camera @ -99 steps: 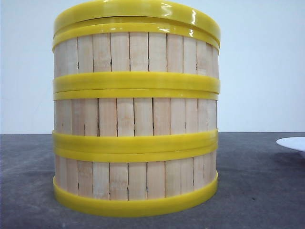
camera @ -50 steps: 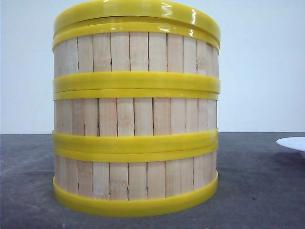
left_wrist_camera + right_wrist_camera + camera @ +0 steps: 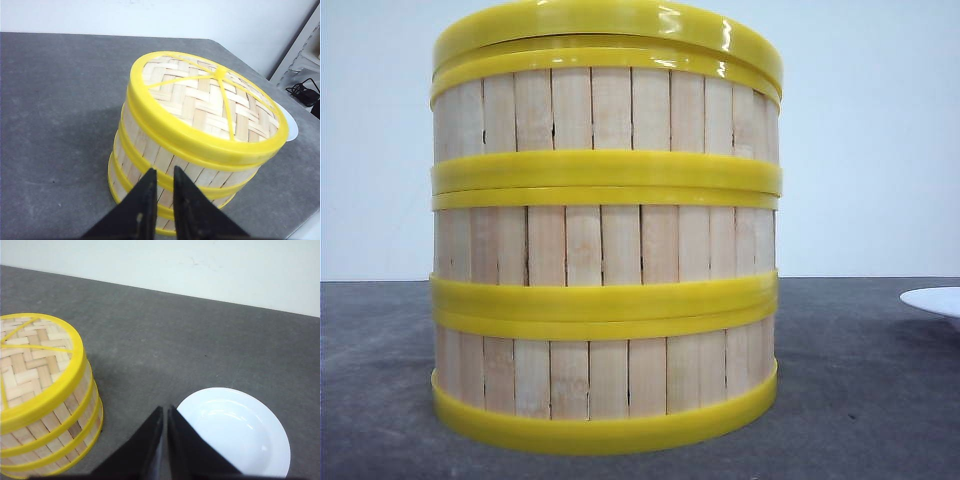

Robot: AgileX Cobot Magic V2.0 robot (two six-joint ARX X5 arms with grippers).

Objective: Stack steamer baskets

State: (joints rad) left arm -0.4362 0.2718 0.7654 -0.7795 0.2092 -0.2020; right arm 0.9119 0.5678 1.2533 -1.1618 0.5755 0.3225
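The three slatted, yellow-ringed wooden steamer baskets [image 3: 605,250] stand stacked on the grey worktop [image 3: 860,400], woven yellow-rimmed lid [image 3: 210,102] on top. My left claw [image 3: 159,192] and right claw [image 3: 165,427] are nearly pressed together, holding nothing. I judge stacking complete; next calls only for withdrawal.

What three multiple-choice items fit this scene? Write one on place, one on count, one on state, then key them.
1. The white plate lies:
A. on the lid
B. on the table, apart from the stack
C. under the stack

2. Steamer baskets in the stack:
A. one
B. two
C. three

3. The woven lid is:
A. on top of the stack
B. on the plate
C. in the left gripper

Answers: 1 B, bare grey table separates them; 2 C, three slatted tiers show in the front view; 3 A, it caps the top basket, and the gripper holds nothing.
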